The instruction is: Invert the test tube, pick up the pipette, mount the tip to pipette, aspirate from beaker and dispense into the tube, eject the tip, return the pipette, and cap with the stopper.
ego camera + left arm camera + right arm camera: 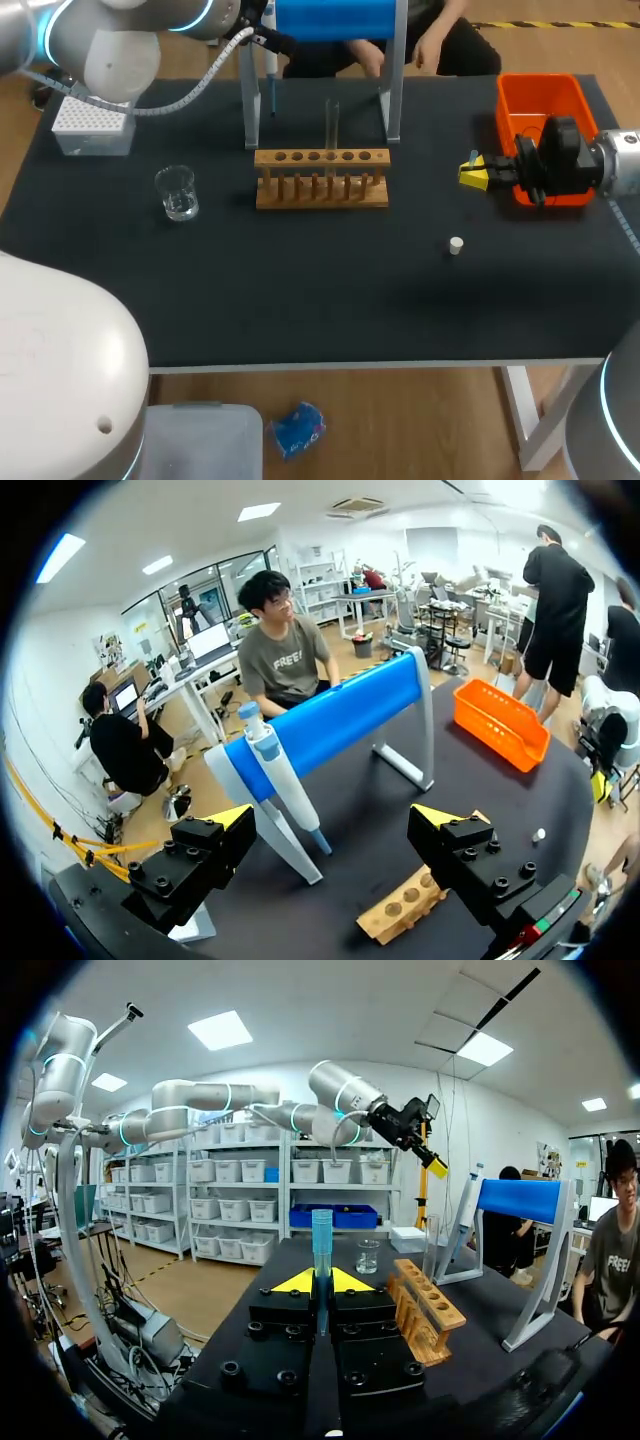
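Left gripper (pixel 335 818) is spread wide in its wrist view. The pipette (pixel 283 780) hangs off the blue stand (pixel 340 715) at its 11 o'clock, not gripped. Right wrist view: right gripper (pixel 321 1282) pinches a blue tip (pixel 321 1232). Head view: test tube (pixel 332 122) upright in the rack (pixel 322 180) at 12, beaker (pixel 177 192) at 9, stopper (pixel 456 245) loose at 4. I reckon only the tube flip is done. Pipette pickup, tip mounting, liquid transfer and capping are all left.
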